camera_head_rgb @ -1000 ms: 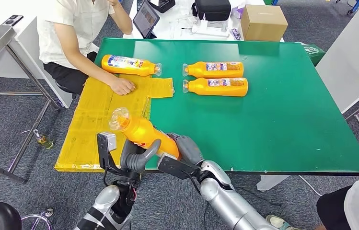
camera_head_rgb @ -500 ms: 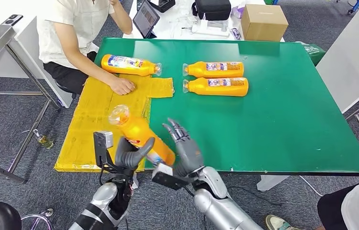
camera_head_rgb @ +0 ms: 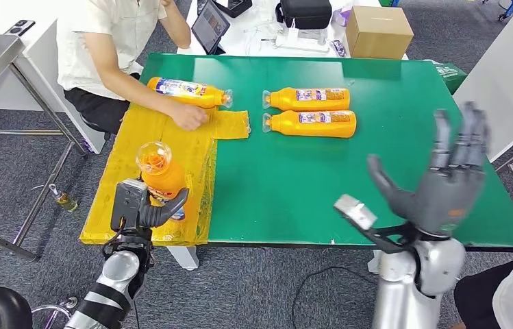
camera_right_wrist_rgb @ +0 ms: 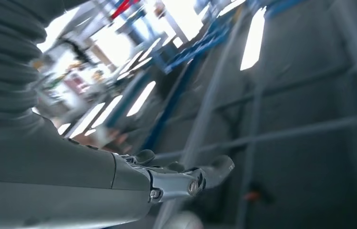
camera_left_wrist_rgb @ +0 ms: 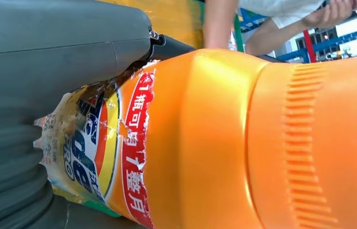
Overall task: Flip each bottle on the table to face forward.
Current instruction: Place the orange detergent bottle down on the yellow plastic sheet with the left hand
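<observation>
My left robot hand grips an orange bottle upright above the table; my right robot hand is raised, fingers spread.

Green table; yellow mat; three lying bottles.

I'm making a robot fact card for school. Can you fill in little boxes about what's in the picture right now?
Left hand: grips one orange bottle, cap end up, over the yellow sheet.
Right hand: raised, fingers spread, holding nothing.
Bottles lying on the green table: two side by side.
Another bottle: lies near the person's hand.
Far behind: cardboard box.
</observation>
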Robot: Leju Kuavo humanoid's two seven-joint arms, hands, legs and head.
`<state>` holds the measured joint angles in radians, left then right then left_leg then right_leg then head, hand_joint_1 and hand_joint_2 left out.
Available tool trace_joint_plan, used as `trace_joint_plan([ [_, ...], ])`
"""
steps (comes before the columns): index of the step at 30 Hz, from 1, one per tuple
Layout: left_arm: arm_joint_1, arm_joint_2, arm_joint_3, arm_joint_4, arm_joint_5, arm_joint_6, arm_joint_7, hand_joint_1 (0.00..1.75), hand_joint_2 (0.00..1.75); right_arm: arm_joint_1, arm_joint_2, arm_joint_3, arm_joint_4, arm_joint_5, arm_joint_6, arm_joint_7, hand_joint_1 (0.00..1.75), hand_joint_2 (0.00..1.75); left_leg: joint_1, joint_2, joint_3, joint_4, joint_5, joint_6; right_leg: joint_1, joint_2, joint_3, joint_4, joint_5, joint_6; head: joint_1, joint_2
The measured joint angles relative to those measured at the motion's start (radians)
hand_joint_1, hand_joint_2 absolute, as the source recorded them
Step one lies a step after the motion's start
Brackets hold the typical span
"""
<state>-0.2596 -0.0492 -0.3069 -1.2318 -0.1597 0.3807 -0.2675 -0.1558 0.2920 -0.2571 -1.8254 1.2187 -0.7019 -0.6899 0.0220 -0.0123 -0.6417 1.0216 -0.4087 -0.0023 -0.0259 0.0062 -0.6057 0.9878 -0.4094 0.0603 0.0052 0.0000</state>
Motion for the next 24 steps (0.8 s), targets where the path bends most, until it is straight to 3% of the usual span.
trace_joint_plan([
  [4, -0.055, 0.044, -0.039, 0.020, -0.330, 0.105, 0.106, 1.75, 1.75, 0.004, 0.016, -0.036, -0.040, -0.045, 0.000, 0.005, 0.00, 0.00, 0.001, 0.002, 0.000, 0.000, 0.000, 0.000, 0.002, 0.001, -0.001, 0.000, 0.000, 0.000, -0.001, 0.000],
  [6, -0.098, 0.064, -0.056, 0.051, -0.489, 0.108, 0.158, 1.75, 1.75, 0.006, 0.029, -0.037, -0.042, -0.066, 0.000, -0.001, 0.00, 0.00, 0.002, 0.002, 0.000, 0.000, 0.001, -0.001, 0.002, 0.001, -0.001, 0.001, 0.000, 0.000, -0.001, 0.000],
  [14, -0.250, 0.083, -0.101, 0.193, -0.840, -0.035, 0.284, 1.75, 1.75, 0.011, 0.055, -0.012, -0.019, -0.112, 0.001, -0.004, 0.00, 0.00, 0.002, 0.002, 0.000, 0.000, 0.002, -0.001, 0.002, 0.001, -0.001, 0.001, 0.000, 0.000, 0.000, 0.000],
  [24, -0.382, 0.035, -0.214, 0.379, -1.025, -0.196, 0.363, 1.75, 1.75, 0.027, 0.057, 0.027, 0.041, -0.161, 0.002, -0.004, 0.00, 0.00, 0.002, 0.002, -0.001, 0.000, 0.002, -0.001, 0.002, 0.001, -0.001, 0.001, 0.000, 0.000, 0.000, 0.000],
])
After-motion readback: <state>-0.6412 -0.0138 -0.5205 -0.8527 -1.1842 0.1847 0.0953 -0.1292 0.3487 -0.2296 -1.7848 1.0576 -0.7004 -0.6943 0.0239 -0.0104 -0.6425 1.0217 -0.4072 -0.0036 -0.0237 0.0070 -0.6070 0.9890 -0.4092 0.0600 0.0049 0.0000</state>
